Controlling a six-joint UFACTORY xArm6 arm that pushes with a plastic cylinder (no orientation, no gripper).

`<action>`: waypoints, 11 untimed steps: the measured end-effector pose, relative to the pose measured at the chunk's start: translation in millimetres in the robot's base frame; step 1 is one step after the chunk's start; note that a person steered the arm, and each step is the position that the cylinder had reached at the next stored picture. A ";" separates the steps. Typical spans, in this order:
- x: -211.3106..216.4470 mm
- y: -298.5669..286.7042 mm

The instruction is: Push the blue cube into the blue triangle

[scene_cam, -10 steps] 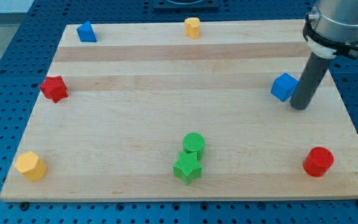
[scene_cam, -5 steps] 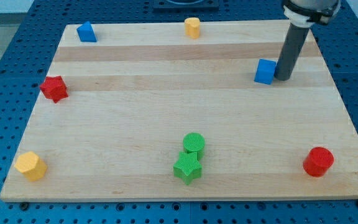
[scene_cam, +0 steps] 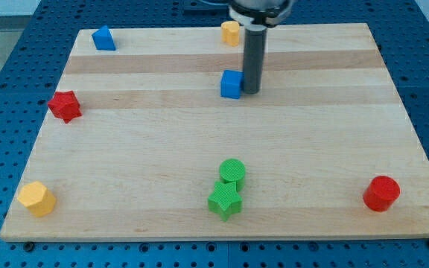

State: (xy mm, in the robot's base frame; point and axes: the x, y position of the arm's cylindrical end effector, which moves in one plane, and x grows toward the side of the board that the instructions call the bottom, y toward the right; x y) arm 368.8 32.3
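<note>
The blue cube [scene_cam: 231, 84] sits on the wooden board, a little above the board's middle. My tip [scene_cam: 250, 91] touches the cube's right side. The blue triangle [scene_cam: 103, 38] rests near the board's top left corner, far to the left of the cube and somewhat higher in the view.
A yellow block [scene_cam: 231, 33] stands at the top edge, just above the cube and beside the rod. A red star [scene_cam: 65, 106] is at the left edge, a yellow hexagon [scene_cam: 36, 198] at bottom left. A green cylinder [scene_cam: 232, 171] and green star [scene_cam: 225, 200] sit at bottom centre, a red cylinder [scene_cam: 381, 193] at bottom right.
My tip has pushed the blue cube leftward and slightly upward, from the board's right side to near its middle. The other blocks have not moved.
</note>
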 end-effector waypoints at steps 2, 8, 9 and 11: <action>0.9 -61.7; -92.5 -150.0; -103.5 -167.2; -97.3 -217.5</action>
State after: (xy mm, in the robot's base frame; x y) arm 271.5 -185.3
